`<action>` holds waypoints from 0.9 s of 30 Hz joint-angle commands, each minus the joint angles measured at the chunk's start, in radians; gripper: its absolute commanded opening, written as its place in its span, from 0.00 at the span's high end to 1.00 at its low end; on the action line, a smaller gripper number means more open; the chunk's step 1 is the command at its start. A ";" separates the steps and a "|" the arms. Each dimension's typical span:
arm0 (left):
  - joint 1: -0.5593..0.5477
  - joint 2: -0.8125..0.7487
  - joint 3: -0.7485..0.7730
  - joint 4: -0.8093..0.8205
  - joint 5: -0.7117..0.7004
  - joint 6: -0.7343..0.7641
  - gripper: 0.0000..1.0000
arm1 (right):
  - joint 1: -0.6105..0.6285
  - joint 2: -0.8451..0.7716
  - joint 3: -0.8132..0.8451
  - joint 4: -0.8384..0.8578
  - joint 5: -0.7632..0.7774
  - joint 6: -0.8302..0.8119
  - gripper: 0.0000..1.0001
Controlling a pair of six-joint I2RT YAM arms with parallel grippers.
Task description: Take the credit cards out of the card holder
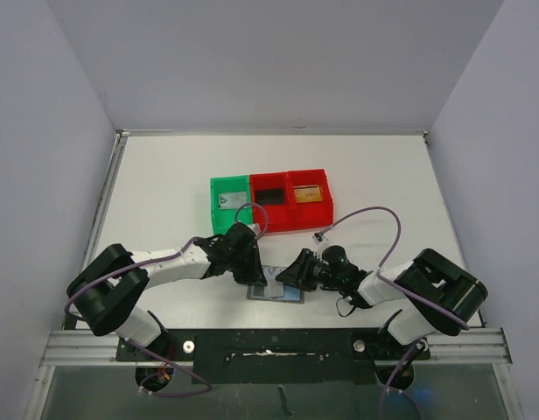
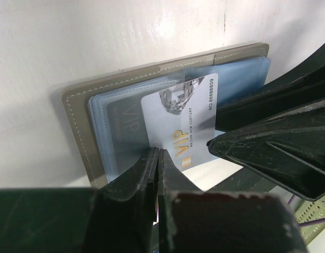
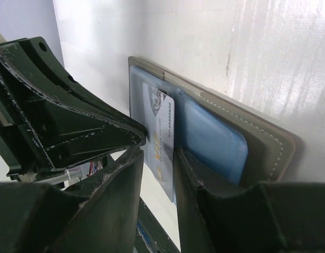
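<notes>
Grey folding wallet (image 2: 77, 110) open on white worktop (image 2: 73, 37), silvery VIP card (image 2: 178, 116) half out, corner hidden by pinched-shut left gripper (image 2: 158, 155), right gripper (image 3: 158, 157) narrowly parted astride it

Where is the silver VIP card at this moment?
In the left wrist view, the silver VIP card sticks partly out of the open card holder, between the parted jaws of the right gripper.

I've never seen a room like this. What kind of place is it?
Probably a robot lab test booth: a left arm and right arm bolted to a white table, plain grey walls boxing it in, and plastic bins on it.
</notes>
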 commanded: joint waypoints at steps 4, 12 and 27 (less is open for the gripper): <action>0.002 0.024 -0.023 -0.021 -0.021 0.016 1.00 | 0.009 0.020 -0.004 0.151 -0.024 -0.015 0.71; 0.002 0.017 -0.017 -0.030 -0.029 0.012 1.00 | 0.017 0.104 0.028 0.209 -0.054 0.001 0.77; 0.007 -0.029 -0.021 -0.077 -0.098 -0.014 1.00 | -0.030 -0.122 -0.103 0.014 0.016 -0.015 1.00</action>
